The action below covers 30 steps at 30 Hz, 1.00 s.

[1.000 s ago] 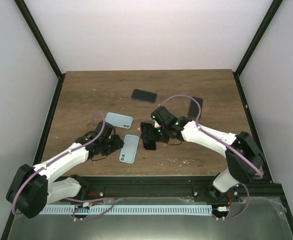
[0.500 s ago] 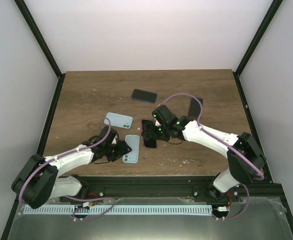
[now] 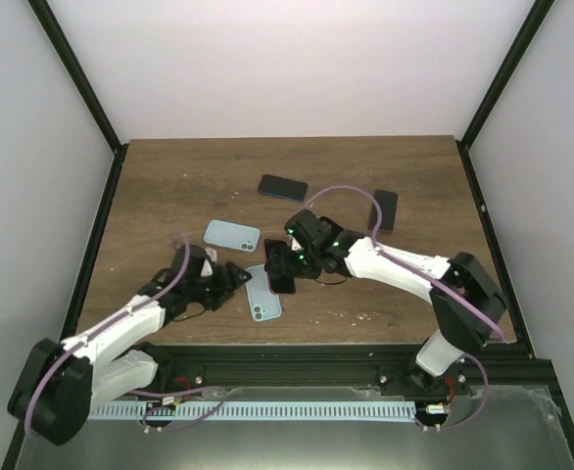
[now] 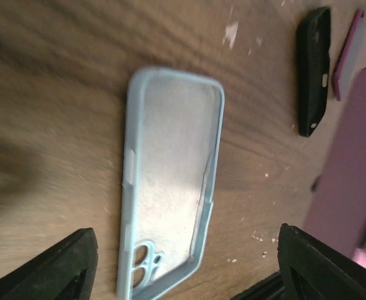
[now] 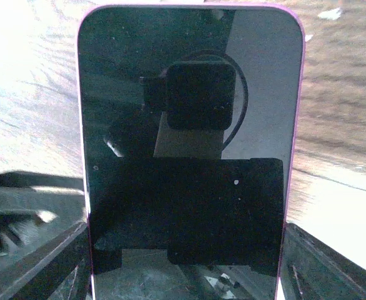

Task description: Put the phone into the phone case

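An empty light blue phone case (image 3: 263, 294) lies open side up on the wooden table (image 3: 169, 186); in the left wrist view (image 4: 170, 181) it lies just ahead, between my finger lines. My left gripper (image 3: 236, 276) is open and empty, just left of the case. My right gripper (image 3: 289, 262) is shut on a phone (image 3: 279, 266) with a pink rim and holds it tilted just above the case's right edge. In the right wrist view the phone's black screen (image 5: 189, 150) fills the frame. Its pink back shows in the left wrist view (image 4: 345, 181).
A second light blue case or phone (image 3: 232, 235) lies behind the left gripper. A black phone (image 3: 282, 187) lies at mid back and another dark one (image 3: 384, 210) at the right. A black case (image 4: 314, 69) shows in the left wrist view.
The light blue case has turned and shifted slightly right. My left gripper has drawn back a little from it. My right gripper has carried the pink phone left, over the case's edge.
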### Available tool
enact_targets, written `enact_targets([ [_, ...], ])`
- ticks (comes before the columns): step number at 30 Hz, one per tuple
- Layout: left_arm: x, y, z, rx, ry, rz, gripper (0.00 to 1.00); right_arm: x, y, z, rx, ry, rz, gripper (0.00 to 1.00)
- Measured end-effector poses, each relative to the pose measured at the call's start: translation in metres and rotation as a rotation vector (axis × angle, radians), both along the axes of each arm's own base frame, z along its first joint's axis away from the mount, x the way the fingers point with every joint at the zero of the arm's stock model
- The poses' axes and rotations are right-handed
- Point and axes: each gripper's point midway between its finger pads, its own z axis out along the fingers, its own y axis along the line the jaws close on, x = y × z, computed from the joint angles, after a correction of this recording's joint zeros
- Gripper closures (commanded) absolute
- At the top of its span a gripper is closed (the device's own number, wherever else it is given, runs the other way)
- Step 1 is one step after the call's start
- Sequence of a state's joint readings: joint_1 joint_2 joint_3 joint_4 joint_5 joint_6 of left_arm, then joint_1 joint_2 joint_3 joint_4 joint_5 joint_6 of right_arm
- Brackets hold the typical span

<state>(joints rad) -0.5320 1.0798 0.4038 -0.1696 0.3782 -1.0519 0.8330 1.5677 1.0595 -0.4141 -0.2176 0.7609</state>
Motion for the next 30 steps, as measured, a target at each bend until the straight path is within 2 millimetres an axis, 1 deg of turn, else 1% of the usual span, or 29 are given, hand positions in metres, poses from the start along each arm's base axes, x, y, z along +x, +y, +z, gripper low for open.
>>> enact_targets([
  [3, 0.015, 0.025, 0.014, -0.017, -0.059, 0.083, 0.08, -0.007, 0.016, -0.014, -0.021, 0.026, 0.039, 0.45],
  [7, 0.021, 0.048, 0.027, -0.006, -0.111, 0.142, 0.06, -0.017, 0.035, -0.028, -0.041, 0.052, 0.085, 0.45],
  [11, 0.023, 0.072, 0.029, 0.032, -0.112, 0.196, 0.07, -0.026, 0.055, -0.034, -0.043, 0.063, 0.121, 0.45],
  [13, 0.023, 0.079, 0.030, 0.049, -0.113, 0.208, 0.08, -0.030, 0.061, -0.038, -0.046, 0.069, 0.132, 0.45],
  [19, 0.019, 0.086, 0.038, 0.080, -0.142, 0.208, 0.11, -0.036, 0.065, -0.054, -0.073, 0.096, 0.142, 0.45],
  [25, 0.017, 0.086, 0.035, 0.089, -0.131, 0.203, 0.17, -0.036, 0.064, -0.066, -0.099, 0.113, 0.140, 0.43],
  [30, 0.013, 0.080, 0.027, 0.052, -0.110, 0.187, 0.22, -0.034, 0.064, -0.069, -0.109, 0.110, 0.134, 0.42],
])
